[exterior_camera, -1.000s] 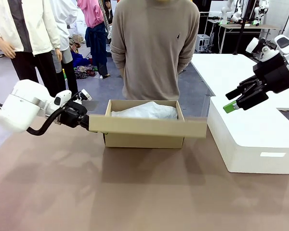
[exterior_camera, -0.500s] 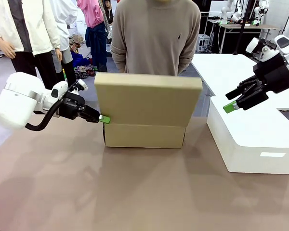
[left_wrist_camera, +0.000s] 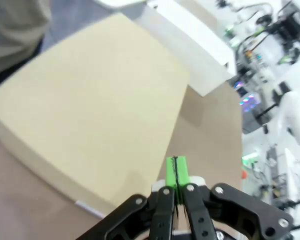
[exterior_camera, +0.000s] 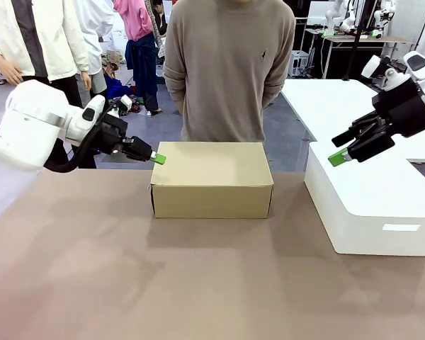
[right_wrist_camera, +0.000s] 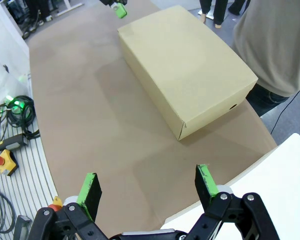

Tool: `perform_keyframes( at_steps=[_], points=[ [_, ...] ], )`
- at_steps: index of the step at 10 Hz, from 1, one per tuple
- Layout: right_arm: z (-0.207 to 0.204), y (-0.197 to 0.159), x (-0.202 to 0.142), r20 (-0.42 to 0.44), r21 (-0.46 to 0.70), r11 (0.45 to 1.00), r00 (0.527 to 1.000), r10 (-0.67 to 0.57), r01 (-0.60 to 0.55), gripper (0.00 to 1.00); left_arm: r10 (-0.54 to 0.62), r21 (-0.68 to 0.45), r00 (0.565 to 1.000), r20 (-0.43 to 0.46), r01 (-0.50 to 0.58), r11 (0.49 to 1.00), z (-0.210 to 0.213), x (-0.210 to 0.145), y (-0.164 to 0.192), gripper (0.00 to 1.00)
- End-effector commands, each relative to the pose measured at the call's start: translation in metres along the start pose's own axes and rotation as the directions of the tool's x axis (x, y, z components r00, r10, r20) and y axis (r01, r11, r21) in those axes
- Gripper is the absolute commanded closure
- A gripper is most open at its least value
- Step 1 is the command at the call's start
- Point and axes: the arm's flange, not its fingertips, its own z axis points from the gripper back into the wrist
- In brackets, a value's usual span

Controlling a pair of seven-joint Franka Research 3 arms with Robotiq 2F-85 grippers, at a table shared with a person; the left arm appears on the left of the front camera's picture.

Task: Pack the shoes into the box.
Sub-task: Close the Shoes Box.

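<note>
From the front camera you are looking across a brown desk (exterior_camera: 198,283) at a person (exterior_camera: 229,71) standing at the far side. The box (exterior_camera: 212,179) sits on the desk in front of that person, its lid lying flat and shut. The shoes are hidden; I judge they are inside, but the closed lid keeps you from checking. Your left claw (exterior_camera: 158,159) hangs just off the box's upper left corner, its green pads pressed together, holding nothing. Your right claw (exterior_camera: 340,156) hovers well to the right, above a white plastic box (exterior_camera: 372,205), jaws spread wide and empty.

From the left wrist camera you look down along the left claw (left_wrist_camera: 176,172). Its two green pads meet with no gap. The box (left_wrist_camera: 90,100) lies beyond the tips, its plain lid tilted across the picture. Whether the tips touch the lid you cannot tell; they look just above the near edge. The white plastic box (left_wrist_camera: 195,55) lies past it.

From the right wrist camera the right claw (right_wrist_camera: 147,187) stands fully open, one pad at each side, nothing between. The box (right_wrist_camera: 185,70) lies well apart on the desk, closed, with the left claw (right_wrist_camera: 120,10) near its far corner and the person (right_wrist_camera: 280,45) beside it.

As a judgement, packing looks finished or nearly so: lid down, both claws free. What may be left is drawing the arms clear.
</note>
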Motion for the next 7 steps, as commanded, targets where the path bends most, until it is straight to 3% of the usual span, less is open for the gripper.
perform_keyframes(
  at_steps=[1,3,4,5,6,7],
  points=[
    [-0.003,-0.002,0.0,0.041,0.012,1.0,0.999,0.019,-0.02,0.0,0.02,0.061,0.995,-0.101,-0.014,0.998,0.002,0.017,-0.01,1.0],
    [-0.003,-0.002,0.0,0.041,0.012,1.0,0.999,0.019,-0.02,0.0,0.095,0.105,0.964,-0.249,-0.07,0.992,0.004,0.029,-0.011,1.0],
    [-0.003,-0.002,0.0,0.041,0.012,1.0,0.999,0.019,-0.02,0.0,0.101,0.111,0.962,-0.254,-0.074,0.991,0.006,0.031,-0.012,1.0],
    [-0.003,-0.002,0.0,0.041,0.012,1.0,0.999,0.019,-0.02,0.0,0.132,0.089,0.94,-0.315,-0.109,0.99,0.007,0.029,-0.008,1.0],
    [-0.003,-0.002,0.0,0.041,0.012,1.0,0.999,0.019,-0.02,0.0,0.079,0.115,0.974,-0.213,-0.055,0.992,0.003,0.022,-0.011,1.0],
    [-0.003,-0.002,0.0,0.041,0.012,1.0,0.999,0.019,-0.02,0.0,0.079,0.115,0.974,-0.213,-0.055,0.992,0.003,0.022,-0.011,1.0]
  ],
)
